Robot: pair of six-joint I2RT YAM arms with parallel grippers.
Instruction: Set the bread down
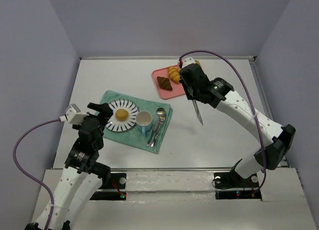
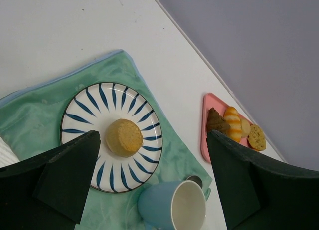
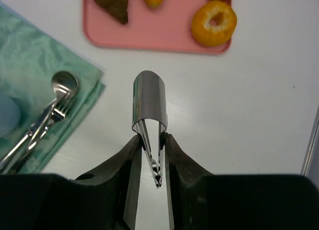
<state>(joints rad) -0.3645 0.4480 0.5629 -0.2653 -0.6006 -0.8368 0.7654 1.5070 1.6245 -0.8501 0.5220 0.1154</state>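
Bread sits centred on the plate, so placing looks done. Right gripper clamps empty tongs well right of the plate; left gripper hangs open over it. Next, probably set the tongs down.

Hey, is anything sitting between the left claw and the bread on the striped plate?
Nothing visible. The left claw hangs open over the plate, the bread lies uncovered at its centre, and the cup stands off beside the plate.
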